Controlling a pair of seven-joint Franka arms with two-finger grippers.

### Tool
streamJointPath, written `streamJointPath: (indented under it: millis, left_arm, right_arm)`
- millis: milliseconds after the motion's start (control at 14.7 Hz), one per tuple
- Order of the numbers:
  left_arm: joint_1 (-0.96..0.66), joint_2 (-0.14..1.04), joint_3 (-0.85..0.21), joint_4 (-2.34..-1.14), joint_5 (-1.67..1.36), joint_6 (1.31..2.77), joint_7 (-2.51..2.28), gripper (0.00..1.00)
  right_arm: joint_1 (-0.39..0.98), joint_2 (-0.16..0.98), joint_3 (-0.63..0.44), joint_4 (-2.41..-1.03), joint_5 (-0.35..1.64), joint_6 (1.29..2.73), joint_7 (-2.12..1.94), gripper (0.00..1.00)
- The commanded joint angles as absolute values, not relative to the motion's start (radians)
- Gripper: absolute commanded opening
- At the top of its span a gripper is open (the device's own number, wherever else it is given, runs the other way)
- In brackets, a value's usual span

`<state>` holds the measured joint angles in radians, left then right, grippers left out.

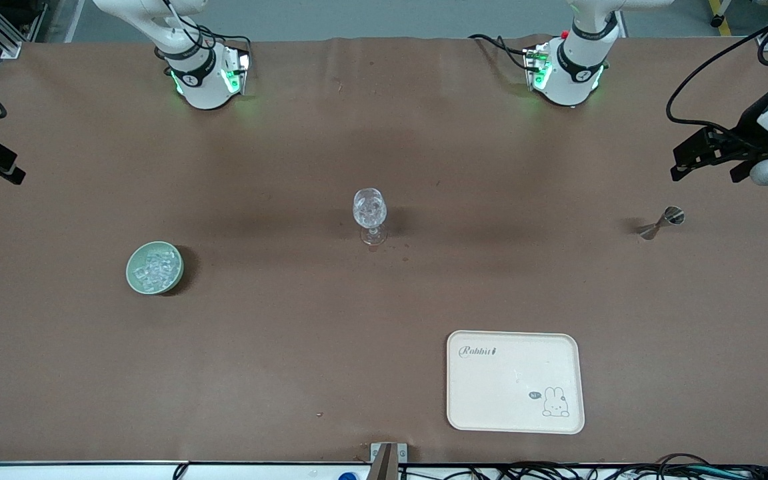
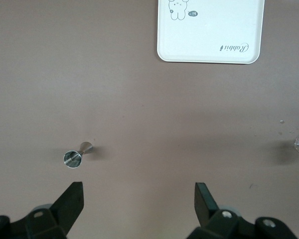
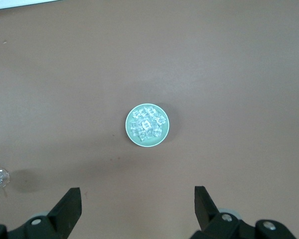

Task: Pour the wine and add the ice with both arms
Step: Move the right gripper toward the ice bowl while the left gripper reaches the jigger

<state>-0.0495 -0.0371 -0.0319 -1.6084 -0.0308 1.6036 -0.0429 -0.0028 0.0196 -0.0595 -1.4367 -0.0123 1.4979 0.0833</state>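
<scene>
Scene read across the front view from 9 o'clock to 3 o'clock. The right tool (image 3: 137, 204) hung high over the table (image 1: 277, 373), at the left edge of the front view, at the right arm's end; its jaws stood fully spread and held nothing. The pale green bowl (image 1: 155, 267) sat at about 8 o'clock from the stemmed glass (image 1: 369, 215), with the ice (image 1: 156, 269) heaped inside it. The glass stood upright at table centre, no liquid discernible. The cream tray (image 1: 515, 381) lay bare at 5 o'clock from the glass, nearer the front camera. The steel jigger (image 1: 661, 223) stood upright at 3 o'clock from the glass. The left tool (image 2: 139, 199) hovered over the table beside the jigger, jaws wide, nothing touched. Judgement: step in hand is the approach, nothing grasped yet. Advice: bring the right tool straight down over the bowl's middle and pinch a single cube; take the jigger at its narrow waist, jaws square across it, since it may tip.
</scene>
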Motion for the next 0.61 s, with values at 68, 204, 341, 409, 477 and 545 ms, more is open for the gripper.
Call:
streamJointPath:
  millis: [68, 204, 341, 409, 477, 545]
  left_arm:
    - [-0.049, -0.038, -0.032, -1.602, -0.015, 1.594, -0.041, 0.99]
    - [-0.049, -0.037, -0.029, -1.601, -0.014, 1.594, -0.048, 0.99]
    - [-0.051, -0.028, -0.006, -1.600, -0.018, 1.591, -0.069, 0.99]
    - [-0.052, -0.026, 0.024, -1.601, -0.018, 1.589, -0.084, 0.99]
    - [-0.052, -0.023, 0.058, -1.601, -0.026, 1.588, -0.103, 0.99]
    - [-0.055, -0.012, 0.099, -1.600, -0.031, 1.588, -0.126, 1.00]
  right_arm:
    - [0.002, 0.009, -0.061, -1.448, -0.014, 1.502, 0.077, 1.00]
    - [0.002, 0.009, -0.061, -1.448, -0.014, 1.500, 0.077, 1.00]
    - [0.002, 0.009, -0.061, -1.448, -0.014, 1.499, 0.075, 1.00]
    - [0.002, 0.011, -0.061, -1.448, -0.014, 1.497, 0.075, 1.00]
    - [0.000, 0.012, -0.061, -1.450, -0.014, 1.494, 0.072, 1.00]
    - [0.002, 0.014, -0.061, -1.456, -0.014, 1.494, 0.065, 1.00]
